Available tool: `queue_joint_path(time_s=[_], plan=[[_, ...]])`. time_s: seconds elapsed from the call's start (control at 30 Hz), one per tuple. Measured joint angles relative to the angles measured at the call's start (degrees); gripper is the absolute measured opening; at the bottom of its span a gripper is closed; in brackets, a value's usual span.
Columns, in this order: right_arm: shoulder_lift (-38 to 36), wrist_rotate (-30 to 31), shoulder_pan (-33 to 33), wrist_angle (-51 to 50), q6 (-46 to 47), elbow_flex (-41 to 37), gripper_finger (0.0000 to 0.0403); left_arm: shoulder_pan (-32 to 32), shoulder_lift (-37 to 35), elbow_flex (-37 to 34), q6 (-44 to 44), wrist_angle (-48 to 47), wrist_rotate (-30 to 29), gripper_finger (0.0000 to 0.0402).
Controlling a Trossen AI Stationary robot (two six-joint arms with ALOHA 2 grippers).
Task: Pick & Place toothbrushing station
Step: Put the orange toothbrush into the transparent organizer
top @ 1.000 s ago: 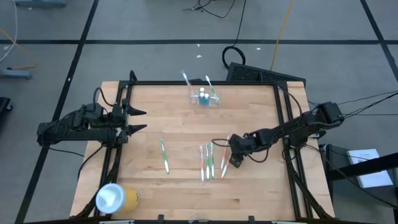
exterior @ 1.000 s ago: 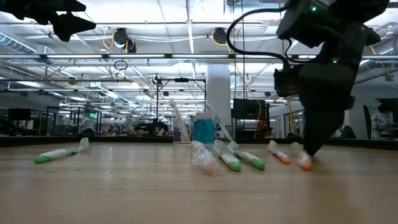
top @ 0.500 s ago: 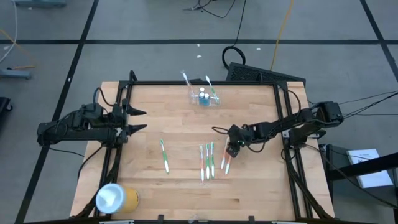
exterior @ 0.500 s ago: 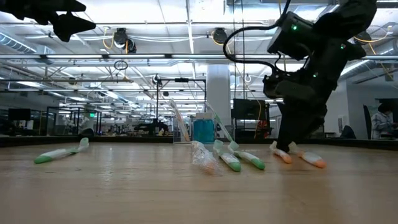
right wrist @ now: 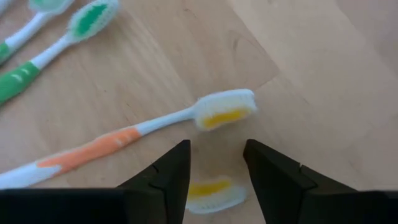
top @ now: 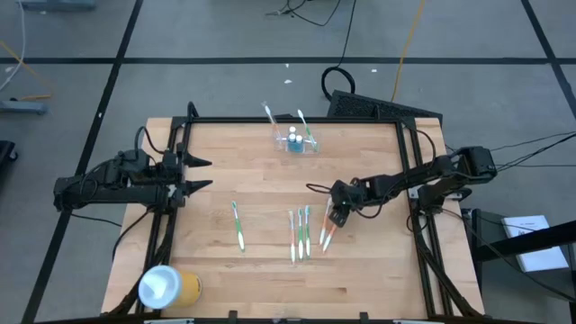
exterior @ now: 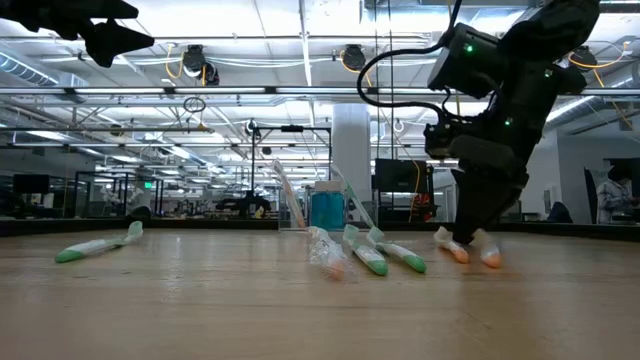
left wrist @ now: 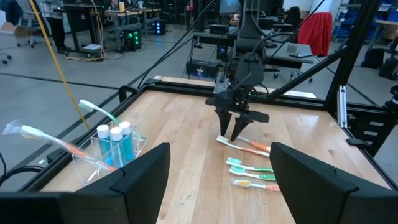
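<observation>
a: so, which step is this?

b: the pick, i'd say. the right claw (top: 335,216) hangs low over an orange-handled toothbrush (right wrist: 124,140) near the middle of the table (top: 216,153), toward its right edge. its fingers (right wrist: 168,177) are spread, one on each side of a second brush head (right wrist: 211,191), pinching nothing yet.

a: and the toothbrushing station?

b: the toothbrushing station (top: 295,141) sits at the middle of the table's far edge, well apart from the claw, with blue bottles and a couple of brushes already standing in it.

a: what does the next move need?

b: probably dropping squarely over the brush and pinching it. whether that second head belongs to a separate orange brush i can't quite tell.

a: anything in the way?

b: green-handled toothbrushes (top: 301,232) lie just beside the orange one, so a sloppy close could nudge them. another green brush (top: 238,225) lies off toward the left. a yellow cylinder (top: 167,287) sits at the near left corner. the left claw (top: 200,174) waits spread at the left edge.
</observation>
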Motion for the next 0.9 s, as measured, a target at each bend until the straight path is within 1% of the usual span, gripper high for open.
queue_joint_path(time_s=[0.1,0.27,0.4,0.47,0.53,0.57,0.67,0.73,0.9], plan=[[-0.01,-0.04,-0.69,0.94,-2.23,-0.01,0.0147,0.00,0.00,0.00,0.00,0.00,0.00,0.0285],[-1.79,0.17,-0.23,7.36,-6.55,-0.35,0.0140,0.00,0.01,0.00,0.00,-0.02,0.00,0.0285],[-5.11,-0.62,0.21,11.25,-7.32,-0.20,0.0139,0.00,0.01,-0.01,0.00,-0.02,0.00,0.0285],[-6.01,-2.60,0.38,10.79,-7.21,-0.22,0.0139,0.00,0.01,0.00,0.00,-0.02,0.00,0.0285],[-6.63,-4.92,0.63,11.21,-4.94,-0.32,0.0139,0.00,-0.02,0.00,0.00,0.01,0.00,0.0285],[-6.96,-7.04,0.83,11.44,-3.50,-0.28,0.0139,0.00,0.00,0.00,0.00,-0.02,0.00,0.0285],[-7.00,-16.00,1.80,12.65,0.40,-0.26,0.0139,0.00,-0.01,0.00,0.00,-0.02,0.01,0.0285],[-6.91,-19.40,2.91,12.78,2.60,-0.27,0.0139,0.00,-0.02,0.00,0.00,-0.03,0.00,0.0285],[-4.48,-19.33,6.26,13.49,5.05,-0.40,0.0138,0.00,-0.02,0.00,0.00,-0.02,0.00,0.0285]])
